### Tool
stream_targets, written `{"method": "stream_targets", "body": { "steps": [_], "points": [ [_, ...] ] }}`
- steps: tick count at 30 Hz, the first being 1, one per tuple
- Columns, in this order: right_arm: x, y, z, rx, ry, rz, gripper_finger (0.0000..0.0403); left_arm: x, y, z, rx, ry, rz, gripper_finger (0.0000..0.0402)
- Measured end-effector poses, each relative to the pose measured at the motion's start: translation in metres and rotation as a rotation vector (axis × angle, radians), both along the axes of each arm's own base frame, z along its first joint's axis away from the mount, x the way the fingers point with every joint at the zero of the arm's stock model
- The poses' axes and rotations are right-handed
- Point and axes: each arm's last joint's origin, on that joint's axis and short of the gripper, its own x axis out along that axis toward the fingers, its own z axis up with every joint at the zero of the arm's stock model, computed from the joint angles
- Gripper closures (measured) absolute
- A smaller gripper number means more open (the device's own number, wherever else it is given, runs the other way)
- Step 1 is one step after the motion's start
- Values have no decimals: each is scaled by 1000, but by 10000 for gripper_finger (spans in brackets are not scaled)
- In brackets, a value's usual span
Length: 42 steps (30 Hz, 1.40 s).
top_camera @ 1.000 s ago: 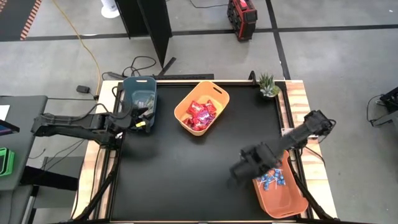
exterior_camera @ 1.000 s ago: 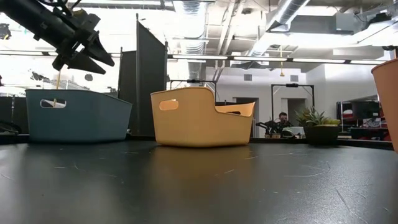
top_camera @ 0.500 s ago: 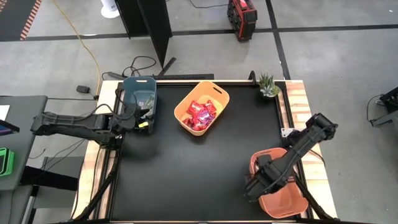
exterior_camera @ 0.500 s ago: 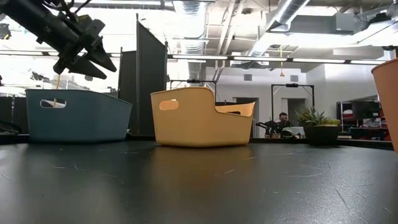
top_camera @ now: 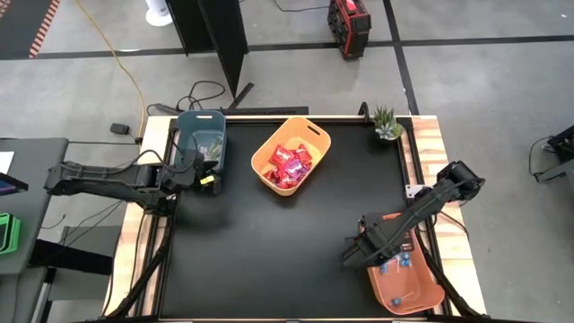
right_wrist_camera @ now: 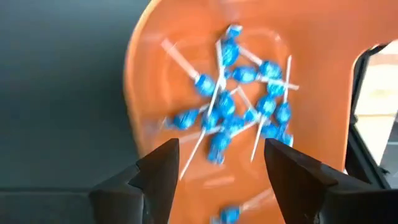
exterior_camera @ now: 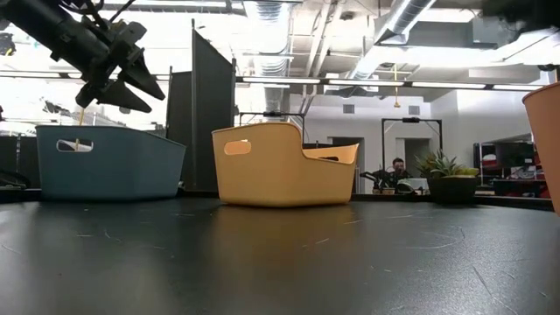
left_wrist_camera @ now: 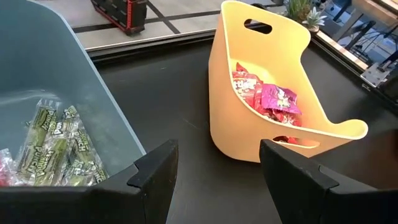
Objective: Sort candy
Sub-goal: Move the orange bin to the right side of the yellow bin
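Blue lollipops (right_wrist_camera: 227,106) on white sticks lie in the orange bin (top_camera: 408,287) at the near right. My right gripper (top_camera: 354,254) hangs over that bin's left wall, pointing down, open and with nothing between its fingers (right_wrist_camera: 214,180). Red and magenta packets (left_wrist_camera: 270,96) fill the yellow bin (top_camera: 291,154) at the far middle. Green stick packets (left_wrist_camera: 56,149) lie in the blue bin (top_camera: 202,144) at the far left. My left gripper (left_wrist_camera: 214,180) hovers open above the blue bin's near end (exterior_camera: 122,79), holding nothing.
A small potted plant (top_camera: 387,124) stands at the far right corner. Bare black tabletop (top_camera: 269,251) stretches between the three bins. Wooden table edges (top_camera: 430,144) run along both sides.
My right gripper has stayed at the orange bin's left wall, sinking lower as its wrist rolled.
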Motion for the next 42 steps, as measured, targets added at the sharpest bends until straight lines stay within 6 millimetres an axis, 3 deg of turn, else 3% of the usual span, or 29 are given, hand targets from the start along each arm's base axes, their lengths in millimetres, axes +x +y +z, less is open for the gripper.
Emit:
{"method": "stream_targets", "body": {
  "steps": [5, 11, 13, 21, 42],
  "points": [
    [-1, -11, -11, -97, 13, -58, 207, 0, 0, 0, -10, -2, -16, 182],
    [-4, -15, -26, -94, 42, 0, 357, 0, 0, 0, -9, 0, -18, 182],
    [-2, -15, -35, -71, 24, 28, 389, 0, 0, 0, -8, 1, -19, 182],
    [6, -34, -72, -20, -42, 14, 399, 0, 0, 0, 10, 17, -30, 182],
    [40, -127, -70, -134, -60, 143, 403, 0, 0, 0, -2, 6, -22, 182]
  ]
}}
